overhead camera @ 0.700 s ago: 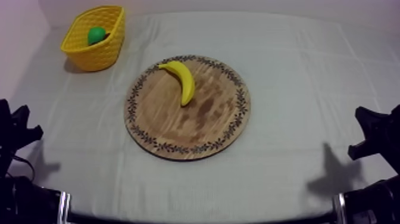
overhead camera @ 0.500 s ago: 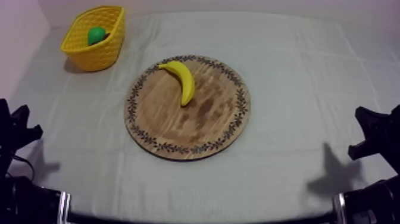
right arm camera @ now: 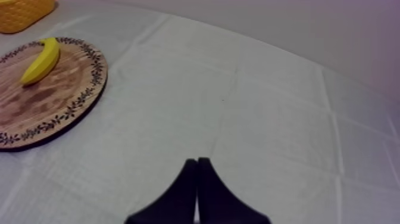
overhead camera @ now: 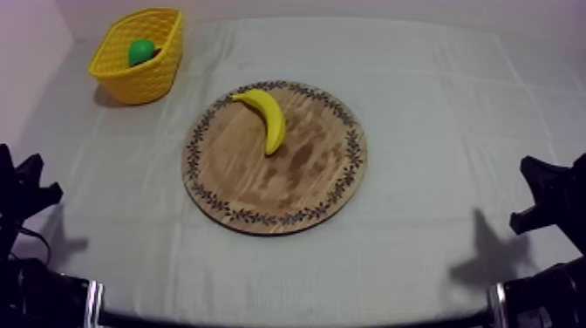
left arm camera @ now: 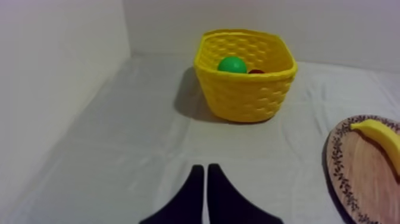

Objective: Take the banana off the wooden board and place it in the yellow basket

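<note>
**A:** Where was the banana (overhead camera: 267,118)?
**B:** On the board (overhead camera: 296,183), across its far half. One tip reached the patterned rim, and nothing was gripping it.
**A:** And the basket (overhead camera: 148,77)?
**B:** Well apart from the board, off its far left side on the bench (overhead camera: 436,105). It stood upright with a green fruit (overhead camera: 140,51) inside. A bit of red (left arm camera: 256,71) showed beside that fruit, too hidden to tell what it was.
**A:** The left tool (left arm camera: 206,171)?
**B:** Its fingers lay together in a narrow wedge, clamped on nothing. It sat low over the bench, well to the left of the board and nearer than it, pointing toward the basket.
**A:** The right tool (right arm camera: 197,162)?
**B:** Its fingers were pressed together too, with nothing between them. It sat well to the right of the board, above bare bench.
</note>
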Available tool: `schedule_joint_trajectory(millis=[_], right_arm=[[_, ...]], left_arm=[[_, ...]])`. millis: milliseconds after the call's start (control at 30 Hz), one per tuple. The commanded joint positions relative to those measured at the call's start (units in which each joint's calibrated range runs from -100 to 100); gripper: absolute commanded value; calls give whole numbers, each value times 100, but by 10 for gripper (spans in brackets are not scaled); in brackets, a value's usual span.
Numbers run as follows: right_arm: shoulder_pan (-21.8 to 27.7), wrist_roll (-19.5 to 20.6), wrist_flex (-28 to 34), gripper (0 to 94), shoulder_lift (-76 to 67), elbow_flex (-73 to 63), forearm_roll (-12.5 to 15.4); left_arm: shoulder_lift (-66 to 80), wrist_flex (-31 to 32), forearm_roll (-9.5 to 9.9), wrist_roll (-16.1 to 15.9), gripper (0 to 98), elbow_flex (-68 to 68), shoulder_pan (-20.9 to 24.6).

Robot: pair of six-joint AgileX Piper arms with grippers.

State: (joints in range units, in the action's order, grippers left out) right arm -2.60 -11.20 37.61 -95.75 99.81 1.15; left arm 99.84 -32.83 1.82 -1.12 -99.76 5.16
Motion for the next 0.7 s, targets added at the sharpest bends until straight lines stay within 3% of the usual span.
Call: schedule_joint_trajectory(millis=[0,133,400,667], right_arm=[[0,-1,5,3,0,-3,0],[0,-2,5,3,0,-3,0],[0,-2,5,3,0,-3,0],[0,-1,5,3,0,-3,0]], left_arm=[[-1,-5,-3,19,0,-2,-42],[-1,-6,-3,-141,0,-2,-86],[-11,-210,-41,-30,0,111,-37],[-694,-369,-83,-265,0,788,85]])
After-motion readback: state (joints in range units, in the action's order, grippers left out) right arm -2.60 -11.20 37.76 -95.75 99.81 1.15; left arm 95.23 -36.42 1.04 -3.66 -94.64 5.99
